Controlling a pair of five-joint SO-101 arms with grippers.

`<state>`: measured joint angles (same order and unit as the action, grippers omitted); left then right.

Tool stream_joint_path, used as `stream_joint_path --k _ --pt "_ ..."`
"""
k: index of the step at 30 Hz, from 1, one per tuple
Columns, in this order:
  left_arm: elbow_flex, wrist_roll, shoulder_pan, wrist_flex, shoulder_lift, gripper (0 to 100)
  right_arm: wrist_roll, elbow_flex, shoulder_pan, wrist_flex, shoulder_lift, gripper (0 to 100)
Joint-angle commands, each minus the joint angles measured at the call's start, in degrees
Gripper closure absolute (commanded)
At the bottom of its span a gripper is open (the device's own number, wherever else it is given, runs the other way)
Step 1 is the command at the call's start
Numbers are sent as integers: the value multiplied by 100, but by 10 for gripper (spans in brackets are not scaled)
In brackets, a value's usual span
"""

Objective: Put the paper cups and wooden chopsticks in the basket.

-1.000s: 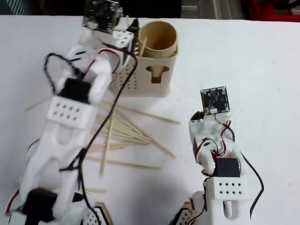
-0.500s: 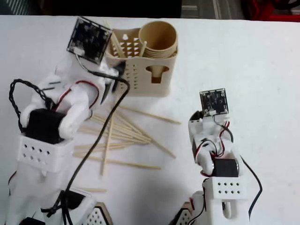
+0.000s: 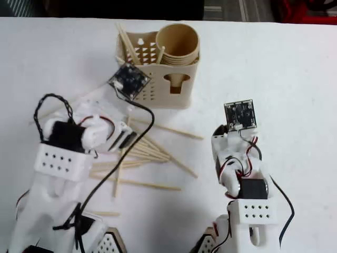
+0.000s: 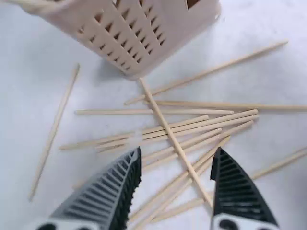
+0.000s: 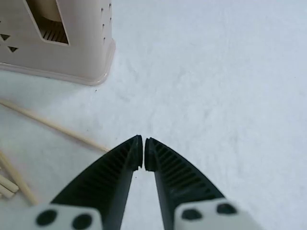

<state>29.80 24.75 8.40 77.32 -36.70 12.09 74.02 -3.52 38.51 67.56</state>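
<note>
- White tabletop [image 3: 284,79] spreads under both arms in the high view, with a beige perforated plastic basket [image 3: 158,89] near its far edge.
- Stacked tan paper cups [image 3: 177,42] sit in one compartment of the basket, and a few thin wooden chopsticks [image 3: 126,45] stand tilted in the compartment beside them.
- More loose chopsticks [image 3: 152,153] lie scattered on the tabletop in front of the basket. My left gripper [image 3: 126,139] hangs over the edge of that pile. The right arm [image 3: 247,190] is off to the other side, apart from the pile.
- From the left wrist view, the left gripper [image 4: 178,150] is spread wide and grasps nothing. The loose chopsticks [image 4: 192,127] lie crossed beneath and between its fingers. One long stick runs from the basket [image 4: 129,33] corner down through the gap.
- From the right wrist view, the right gripper [image 5: 143,143] is clenched tip to tip with nothing in it, over bare tabletop. One loose chopstick [image 5: 53,124] lies between it and the basket [image 5: 62,43].
</note>
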Motion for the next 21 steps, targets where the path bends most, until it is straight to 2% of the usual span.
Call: stream_joint_path --k 1,6,13,21 --pt "668 79 -330 -738 -136 759 0 -35 -48 -110 75 978" --pt "1495 62 -576 -1398 -136 762 0 -35 -48 -110 75 978" --pt "1767 -167 -576 -1512 -66 763 9 -35 -48 -110 75 978" --pt "695 -281 -549 -1477 2167 801 9 -35 -48 -110 75 978"
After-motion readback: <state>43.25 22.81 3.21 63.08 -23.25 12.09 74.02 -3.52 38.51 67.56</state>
